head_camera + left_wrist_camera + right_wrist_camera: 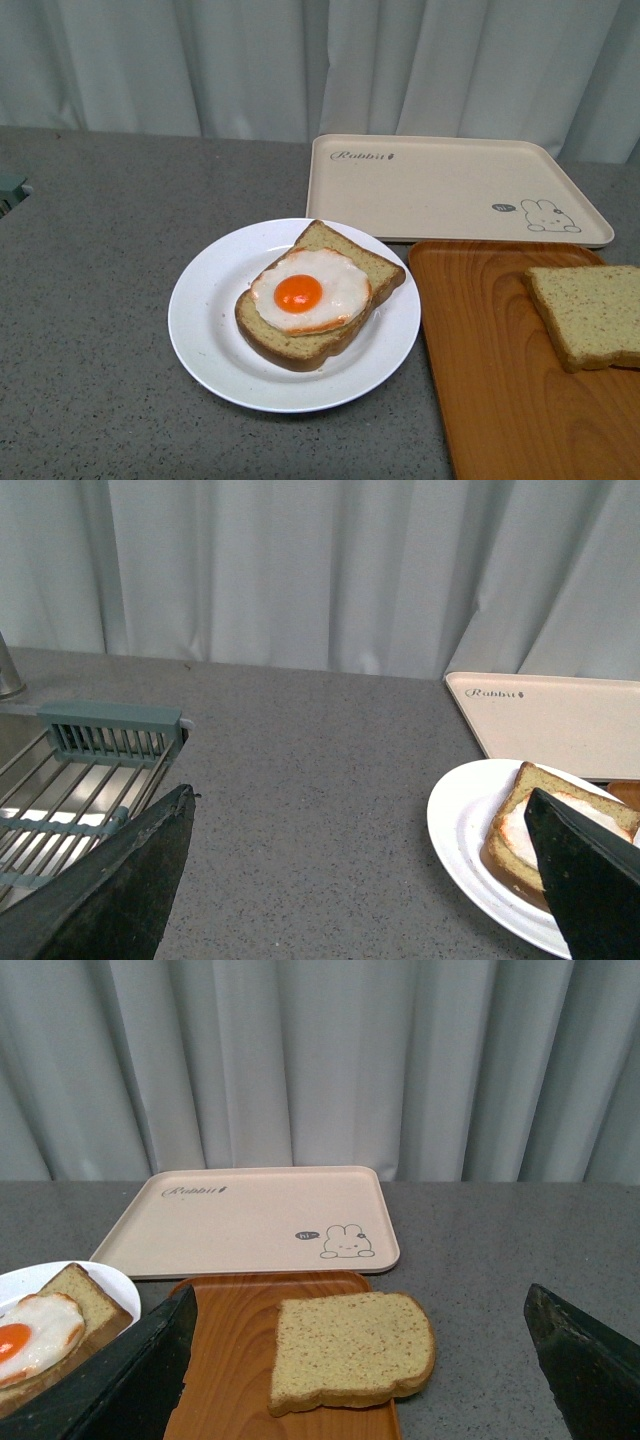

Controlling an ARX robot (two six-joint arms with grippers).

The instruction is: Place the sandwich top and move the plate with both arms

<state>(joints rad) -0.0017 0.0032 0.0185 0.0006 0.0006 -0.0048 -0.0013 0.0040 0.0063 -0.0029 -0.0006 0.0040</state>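
**Top slice lies straight ahead of the wide-open right gripper**

Closest in, the right gripper [360, 1292] is spread wide with nothing between its fingers. The sandwich top [350, 1350] lies straight ahead of that gap and lower down, flat on the wood-grain tray [235, 1360]. The slice is close to square, so it has little long axis to line up with. Its broad faces point up and down, so a pick would probably have to come in at the edges.

The left gripper [360, 798] is just as wide and just as empty. It faces bare counter [320, 760] between a dish rack [90, 780] and the plate [455, 825].

From the front, neither arm shows. The plate sits mid-counter carrying the egg slice [310, 295]. The sandwich top rests off to the robot's right of it, so the right arm looks the nearer one for carrying it leftward onto the egg. Farther back lies the rabbit tray [440, 190], then the curtain [250, 60].
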